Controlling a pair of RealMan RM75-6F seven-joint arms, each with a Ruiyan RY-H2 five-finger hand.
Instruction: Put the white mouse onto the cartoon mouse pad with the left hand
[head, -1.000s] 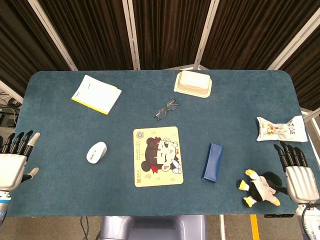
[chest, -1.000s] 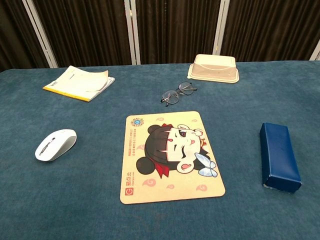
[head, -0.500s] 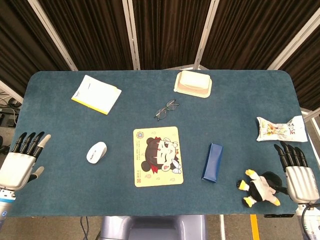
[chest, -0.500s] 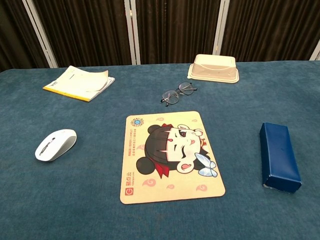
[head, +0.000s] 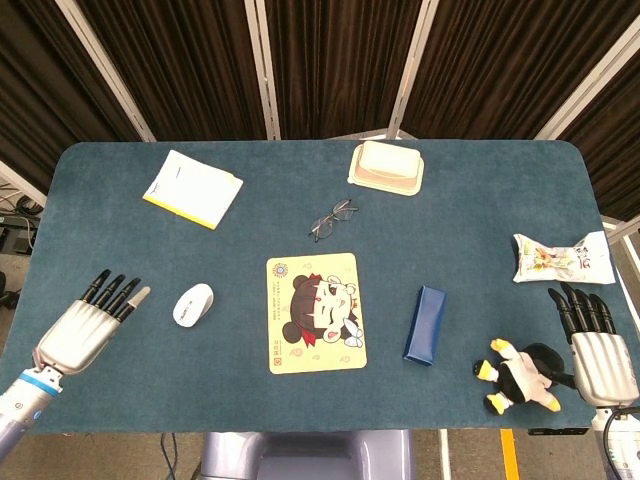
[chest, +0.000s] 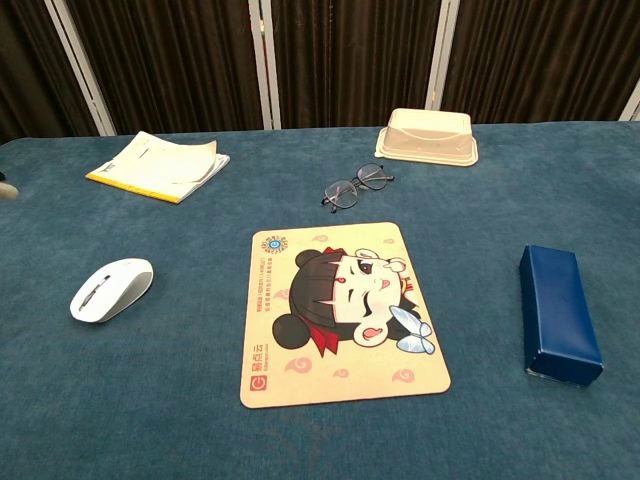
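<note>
The white mouse (head: 193, 304) (chest: 111, 289) lies on the blue table, a short way left of the cartoon mouse pad (head: 315, 312) (chest: 338, 311). My left hand (head: 88, 325) hovers over the table's left part, fingers stretched out and apart, its tips a small gap left of the mouse, holding nothing. In the chest view only a fingertip (chest: 5, 190) shows at the left edge. My right hand (head: 594, 344) hovers at the table's right edge with its fingers apart, beside a penguin plush toy (head: 521, 375), and is empty.
A yellow-edged notebook (head: 192, 188) lies at the back left, glasses (head: 332, 219) just behind the pad, a beige lidded box (head: 386, 167) at the back. A blue case (head: 425, 325) sits right of the pad, a snack packet (head: 562, 257) at the right edge.
My left hand has moved from the table's left edge in toward the mouse, rightward and over the cloth. The right hand and all objects have stayed still.
</note>
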